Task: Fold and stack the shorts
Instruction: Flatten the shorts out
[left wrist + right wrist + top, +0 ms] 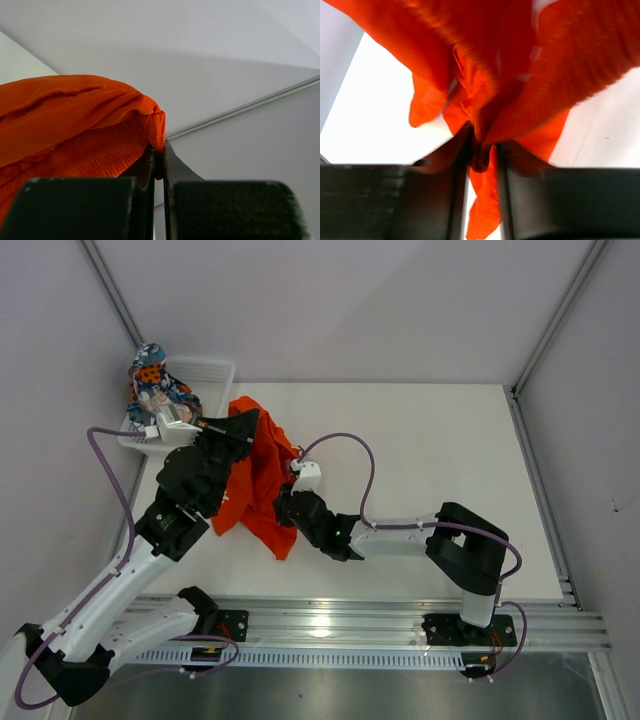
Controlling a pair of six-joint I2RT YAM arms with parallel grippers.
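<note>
**Both end effectors on the orange shorts, far-left of surface**

My L end effector (159, 159) is together, fingers pinched on a stitched edge of the orange shorts (255, 480). In the L wrist view the cloth rises from my fingertips and drapes off to the left, w/ a smooth fold on top and a gathered, ribbed stretch under it.

My R end effector (481, 150) is clamped on the same pair. A bunch of orange fabric sits squeezed btwn the two fingers, w/ more cloth spreading above them and a tail hanging down past them. The R wrist view is blurred, so I can't tell which part of the shorts I've got there.

From the top cam, the orange shorts are in the far-left part of the surface (430, 460), crumpled and unfolded. My L grip is at their far end and my R grip is on their right side. Their near end trails toward the near edge.

The printed shorts (155, 385) (navy/teal/orange/white) sit heaped at the left end of the white mesh basket (215, 368), at the far-left corner of the surface. The orange pair's far end is just beside the basket. I can't tell if they touch. The two pairs are apart, not stacked.
</note>
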